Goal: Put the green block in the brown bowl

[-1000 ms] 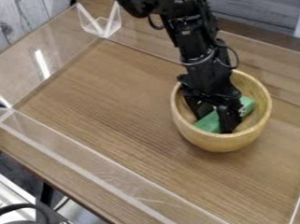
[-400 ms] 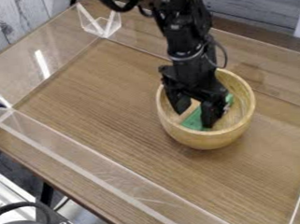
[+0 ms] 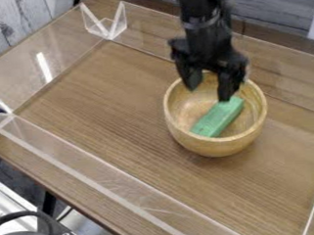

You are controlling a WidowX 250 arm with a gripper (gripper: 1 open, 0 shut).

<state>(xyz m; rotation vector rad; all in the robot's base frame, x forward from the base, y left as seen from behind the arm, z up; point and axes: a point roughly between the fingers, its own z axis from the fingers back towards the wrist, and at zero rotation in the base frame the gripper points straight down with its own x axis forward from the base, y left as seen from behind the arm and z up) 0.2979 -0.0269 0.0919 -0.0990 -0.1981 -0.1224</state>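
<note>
The green block [image 3: 222, 117] lies flat inside the brown bowl [image 3: 180, 116], slanting from the near left up to the far right. The bowl stands on the wooden table at centre right. My gripper [image 3: 210, 85] hangs just above the bowl's far rim with its dark fingers [image 3: 193, 77] spread apart, open and empty. The block is clear of the fingers. The arm reaches down from the top of the view.
A wooden table top [image 3: 94, 103] is fenced by low clear plastic walls [image 3: 44, 144]. A clear plastic bracket [image 3: 106, 22] stands at the far left corner.
The gripper has risen out of the bowl and moved slightly back, leaving the green block lying in the bowl. The bowl shifted a little to the left.
</note>
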